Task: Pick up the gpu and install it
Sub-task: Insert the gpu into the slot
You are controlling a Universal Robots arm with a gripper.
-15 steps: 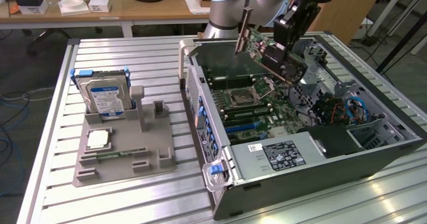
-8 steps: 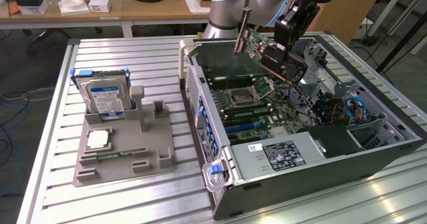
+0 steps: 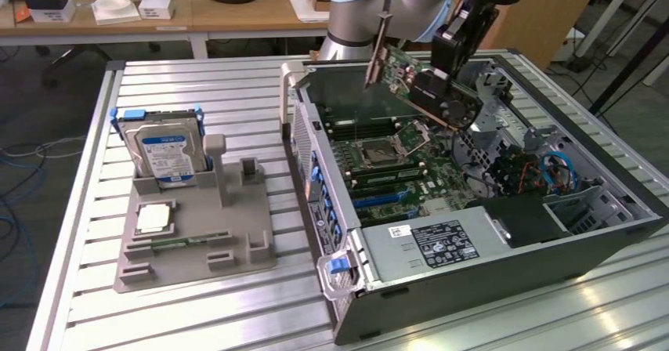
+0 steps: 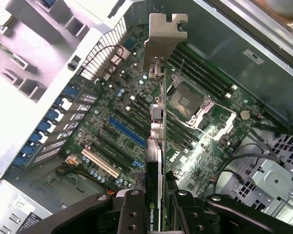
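My gripper (image 3: 452, 52) is shut on the gpu (image 3: 424, 88), a green card with a black cooler and a silver end bracket (image 3: 372, 67). The card hangs tilted above the open computer case (image 3: 313, 155), over the motherboard (image 3: 403, 175). In the wrist view the gpu (image 4: 157, 146) is seen edge-on between my fingers (image 4: 132, 214), its bracket (image 4: 164, 34) pointing away from me. It is clear of the board, above the area beside the blue slot (image 4: 127, 132) and the processor socket (image 4: 188, 100).
On the exterior view's left, a grey holder tray (image 3: 199, 261) carries an upright hard drive with a blue label (image 3: 162, 147), a processor chip (image 3: 155, 218) and a memory stick (image 3: 188, 242). Inside the case are a power supply (image 3: 439, 245) and cables (image 3: 549, 171).
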